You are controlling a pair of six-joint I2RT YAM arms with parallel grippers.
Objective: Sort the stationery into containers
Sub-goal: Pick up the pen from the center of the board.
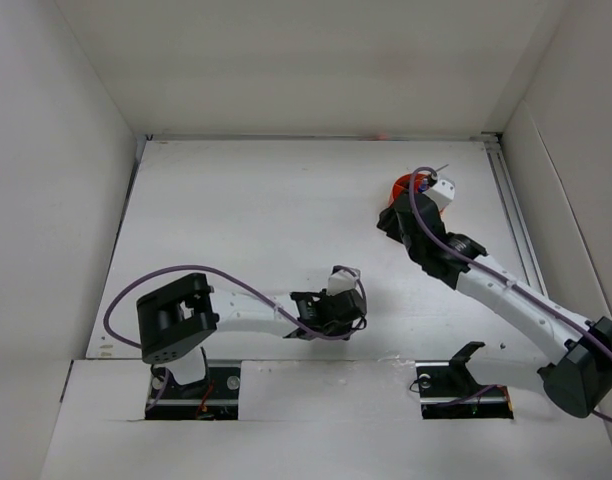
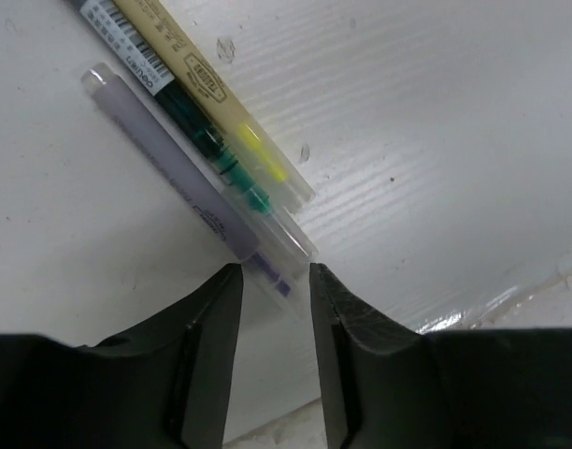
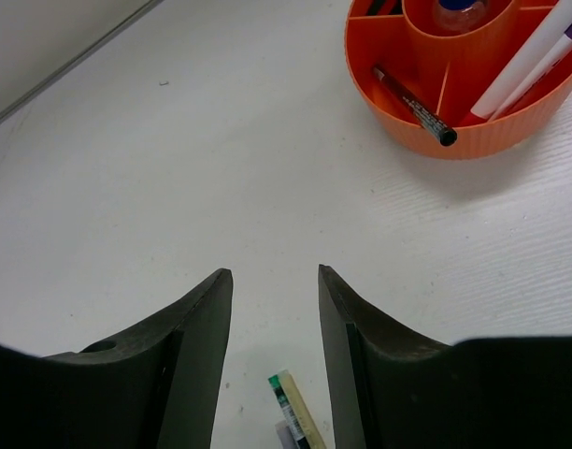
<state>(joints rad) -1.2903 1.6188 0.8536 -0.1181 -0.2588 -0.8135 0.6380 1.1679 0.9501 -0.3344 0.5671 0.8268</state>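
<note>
Two grippers stand part open and empty. The left gripper (image 2: pixel 274 273) straddles the purple marker's (image 2: pixel 164 164) near tip. A green marker (image 2: pixel 197 126) and a yellow marker (image 2: pixel 202 79) lie beside it, running toward the upper left. Beyond the right gripper (image 3: pixel 274 272), at upper right, the orange holder (image 3: pixel 492 140) contains a black pen (image 3: pixel 412 105).

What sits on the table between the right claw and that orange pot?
Nothing. In the right wrist view, only bare white table separates the open right gripper from the orange holder.

Three pens (image 2: pixel 207 142) lie together; orange holder (image 3: pixel 473 138) holds others.
</note>
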